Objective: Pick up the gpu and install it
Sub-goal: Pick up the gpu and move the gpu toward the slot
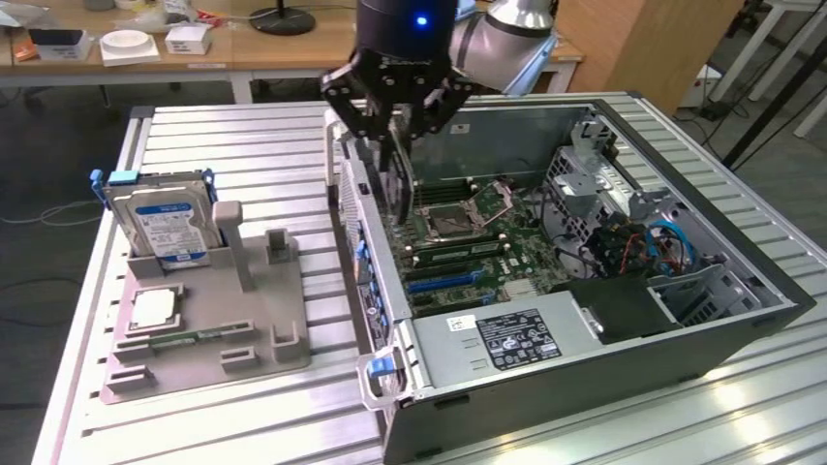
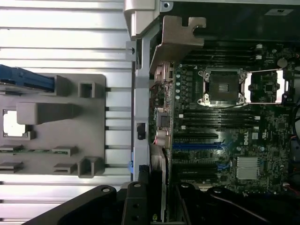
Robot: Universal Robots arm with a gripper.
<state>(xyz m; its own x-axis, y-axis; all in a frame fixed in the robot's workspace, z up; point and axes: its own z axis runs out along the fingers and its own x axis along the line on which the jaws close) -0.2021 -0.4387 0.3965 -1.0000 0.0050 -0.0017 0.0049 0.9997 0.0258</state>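
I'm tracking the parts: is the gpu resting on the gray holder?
No, the gpu hangs upright from the gripper over the open computer case.

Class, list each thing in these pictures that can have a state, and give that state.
gripper: shut on the gpu.
gpu: held upright at the computer case's rear wall.
computer case: side open.
hard drive: standing in the gray holder.
processor socket: empty.
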